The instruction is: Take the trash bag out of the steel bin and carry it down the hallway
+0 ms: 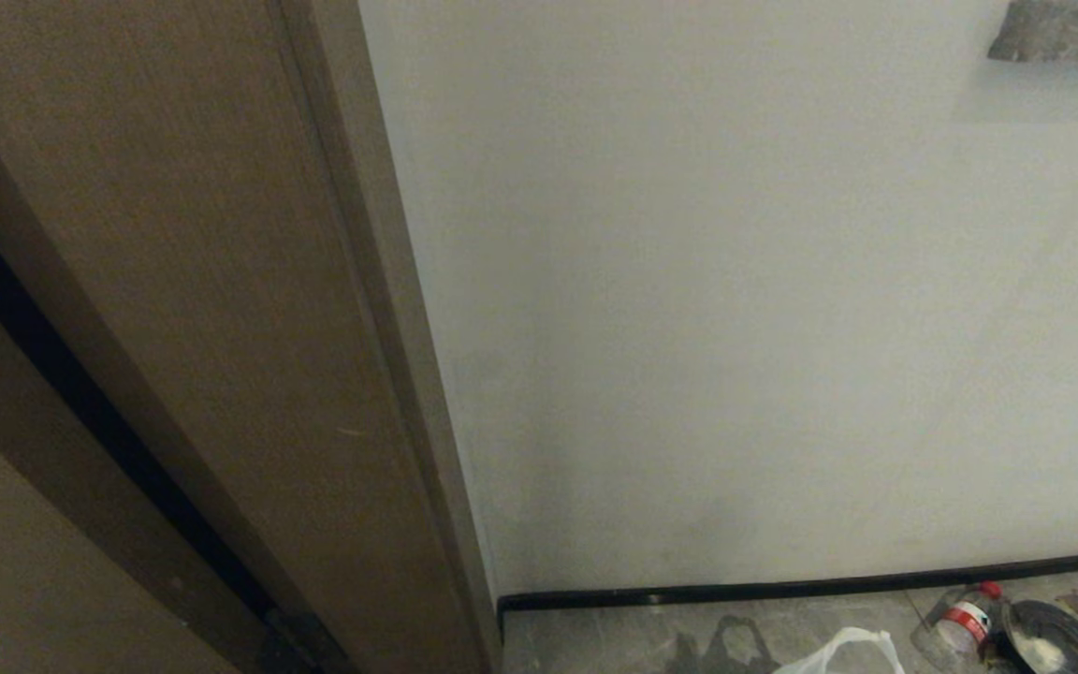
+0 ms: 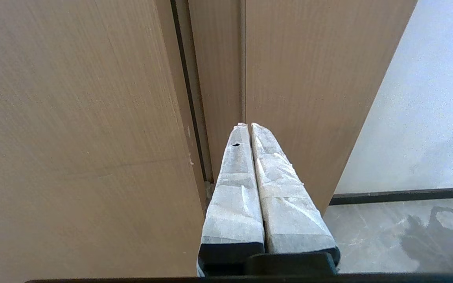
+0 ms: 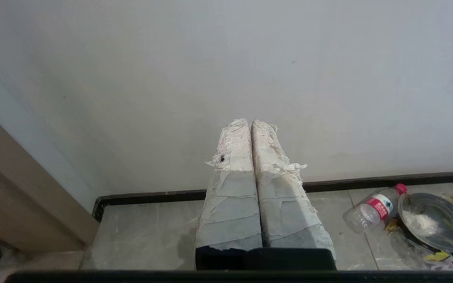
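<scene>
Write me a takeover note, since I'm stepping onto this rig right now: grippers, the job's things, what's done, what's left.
Left gripper: shut, empty, facing the wooden door.
Right gripper: shut, empty, facing the pale wall.
Steel bin: not in view.
On the floor by the baseboard: a whitish plastic bag, only partly visible, a bottle and a lidded container.
Done: nothing shows.
Left: find the bin, pull the bag, carry it off.
</scene>
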Motion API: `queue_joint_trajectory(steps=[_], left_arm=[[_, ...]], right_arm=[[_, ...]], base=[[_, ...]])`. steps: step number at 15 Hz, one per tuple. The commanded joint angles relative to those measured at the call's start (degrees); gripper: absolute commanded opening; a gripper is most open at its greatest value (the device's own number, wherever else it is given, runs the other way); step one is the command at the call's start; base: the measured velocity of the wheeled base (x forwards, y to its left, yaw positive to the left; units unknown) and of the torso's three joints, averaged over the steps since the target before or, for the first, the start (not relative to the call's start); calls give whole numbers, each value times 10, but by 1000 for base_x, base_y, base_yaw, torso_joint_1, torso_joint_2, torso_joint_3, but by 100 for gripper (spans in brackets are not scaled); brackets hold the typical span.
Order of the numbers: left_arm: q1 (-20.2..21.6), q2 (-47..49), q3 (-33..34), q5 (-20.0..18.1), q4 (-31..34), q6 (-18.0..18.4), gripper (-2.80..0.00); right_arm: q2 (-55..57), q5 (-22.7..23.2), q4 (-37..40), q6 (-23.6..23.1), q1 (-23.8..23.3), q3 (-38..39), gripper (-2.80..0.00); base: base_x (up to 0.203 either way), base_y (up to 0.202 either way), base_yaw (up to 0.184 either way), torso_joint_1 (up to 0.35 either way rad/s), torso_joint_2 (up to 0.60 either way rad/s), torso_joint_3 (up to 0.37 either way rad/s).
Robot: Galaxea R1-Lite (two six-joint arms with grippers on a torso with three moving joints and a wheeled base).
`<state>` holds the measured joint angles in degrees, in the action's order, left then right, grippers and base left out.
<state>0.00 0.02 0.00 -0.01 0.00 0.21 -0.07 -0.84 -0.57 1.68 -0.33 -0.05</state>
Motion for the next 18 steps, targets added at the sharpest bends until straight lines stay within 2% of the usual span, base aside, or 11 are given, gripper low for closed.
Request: queue_joint_trajectory(steps=[1, 18], left_arm=[[0, 0, 0, 0, 0, -1, -280], [0, 0, 0, 0, 0, -4, -280]], right_arm=[[1, 0, 0, 1, 0, 0, -280], [1, 0, -1, -1, 0, 1, -280]], base=[[0, 0, 0, 0, 0, 0], [0, 0, 0, 0, 0, 0]])
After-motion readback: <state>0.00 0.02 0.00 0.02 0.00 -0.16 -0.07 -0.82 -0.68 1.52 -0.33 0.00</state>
